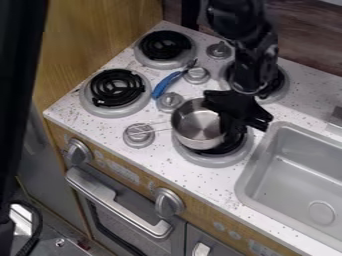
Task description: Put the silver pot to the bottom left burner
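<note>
Speckled white counter (194, 176), with a wood panel (100, 32) rising behind at the left.

The black claw (230, 120) hangs over the lower right burner (215, 159), against the right side of the silver pot (197, 126). We cannot tell whether it is spread or closed on the rim; our guess is that it is placed there because a thin pot wall offers an easy pinch.

The pot is over that burner, set toward its left, mouth up. Its wire handle (159, 131) points left, across the front knob (139, 136); turned that way, it leaves the right rim free for the claw.

Farther left, the bottom left burner (117, 92), our goal, has nothing on its coil. Between pot and goal stands the middle knob (170, 101), with a blue-handled tool (165, 85) just behind it. We judge the pot needs lifting clear rather than sliding, since handle or base could catch the knobs.

Outward: upper left burner (165, 49) bare; sink (300, 172) at right, away from the route.
</note>
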